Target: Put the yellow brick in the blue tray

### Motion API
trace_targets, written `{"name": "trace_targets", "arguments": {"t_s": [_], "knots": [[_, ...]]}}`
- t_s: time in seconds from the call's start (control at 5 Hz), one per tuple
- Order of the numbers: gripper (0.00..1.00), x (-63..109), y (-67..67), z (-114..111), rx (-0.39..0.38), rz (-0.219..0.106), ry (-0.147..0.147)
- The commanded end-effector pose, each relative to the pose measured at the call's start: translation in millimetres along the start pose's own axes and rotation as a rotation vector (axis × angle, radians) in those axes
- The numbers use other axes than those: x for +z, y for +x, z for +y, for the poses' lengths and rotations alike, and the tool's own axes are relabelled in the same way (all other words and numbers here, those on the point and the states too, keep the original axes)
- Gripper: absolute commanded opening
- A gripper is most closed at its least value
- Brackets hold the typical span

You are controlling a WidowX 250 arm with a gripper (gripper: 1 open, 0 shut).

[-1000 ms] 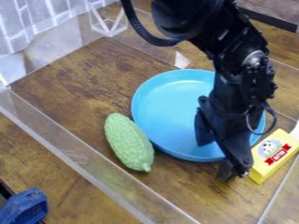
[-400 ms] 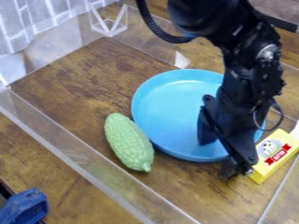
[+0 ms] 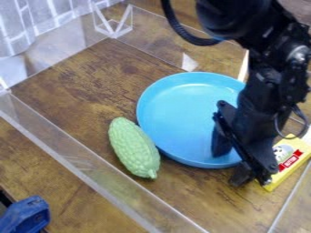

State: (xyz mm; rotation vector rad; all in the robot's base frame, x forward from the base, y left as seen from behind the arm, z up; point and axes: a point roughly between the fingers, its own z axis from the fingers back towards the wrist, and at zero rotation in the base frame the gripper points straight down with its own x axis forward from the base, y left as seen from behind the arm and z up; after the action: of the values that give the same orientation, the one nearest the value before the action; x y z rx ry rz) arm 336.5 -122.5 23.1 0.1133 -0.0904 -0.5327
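The yellow brick (image 3: 288, 161) lies on the wooden table just right of the blue tray (image 3: 183, 116), near the right edge of the view. Only its right part shows, with the white and red label. My gripper (image 3: 268, 171) hangs from the black arm and is in front of the brick's left end, covering it. One dark finger (image 3: 249, 164) reaches the table between the tray's rim and the brick. How wide the jaws stand around the brick is hidden by the gripper's own body. The tray holds nothing.
A green bumpy gourd (image 3: 134, 147) lies left of the tray. A clear plastic wall (image 3: 73, 146) runs along the left and front of the table. A blue clamp (image 3: 22, 218) sits at the bottom left, outside the wall.
The arm has shifted right in front of the yellow brick, hiding more of it. The brick, the tray and the gourd have not moved.
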Motion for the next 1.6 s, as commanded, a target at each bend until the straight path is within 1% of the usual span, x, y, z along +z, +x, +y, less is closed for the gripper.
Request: {"name": "trace_targets", "arguments": {"t_s": [0.0, 0.2, 0.4, 0.6, 0.8, 1.0, 1.2, 1.4], "knots": [[0.00, 28.0, 10.7, 0, 0.013, -0.030, 0.017], [0.00, 38.4, 12.1, -4, 0.020, -0.037, 0.023], [0.00, 41.2, 14.6, -10, 0.016, -0.045, 0.020], [1.00, 38.7, 19.6, -17, 0.008, -0.062, 0.021], [0.00, 43.3, 25.0, -15, 0.007, -0.066, 0.021], [0.00, 49.6, 29.2, -9, -0.002, -0.068, 0.026], [0.00, 49.0, 32.0, -7, -0.006, -0.069, 0.028], [1.00, 46.9, 33.8, -5, -0.007, -0.070, 0.029]]}}
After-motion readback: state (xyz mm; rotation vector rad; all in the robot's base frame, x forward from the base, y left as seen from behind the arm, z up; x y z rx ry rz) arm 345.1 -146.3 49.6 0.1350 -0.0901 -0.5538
